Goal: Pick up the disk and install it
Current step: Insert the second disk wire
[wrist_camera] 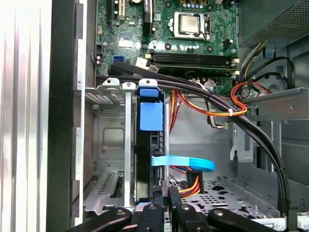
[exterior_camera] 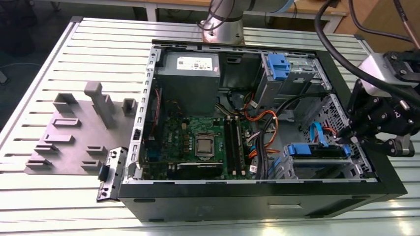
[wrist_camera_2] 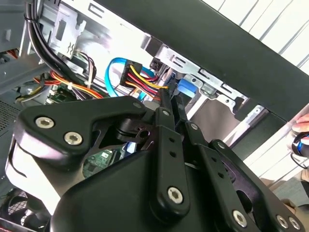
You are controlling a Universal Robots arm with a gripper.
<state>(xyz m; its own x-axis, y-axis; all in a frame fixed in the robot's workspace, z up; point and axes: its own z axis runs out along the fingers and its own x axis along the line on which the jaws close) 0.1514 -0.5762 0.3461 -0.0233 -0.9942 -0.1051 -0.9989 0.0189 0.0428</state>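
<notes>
Black tool hovers beside disk inside computer case.

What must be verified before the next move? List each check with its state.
1. Case side open, giving access: ok.
2. The disk stands inside the drive cage: ok.
3. The disk fully seated in the cage: cannot tell.
4. Gripper lined up at the disk's near end: ok.
5. Blue cable kept off the disk: not ok, it crosses in front of it.
6. Black cable bundle clear of the cage mouth: cannot tell.
</notes>
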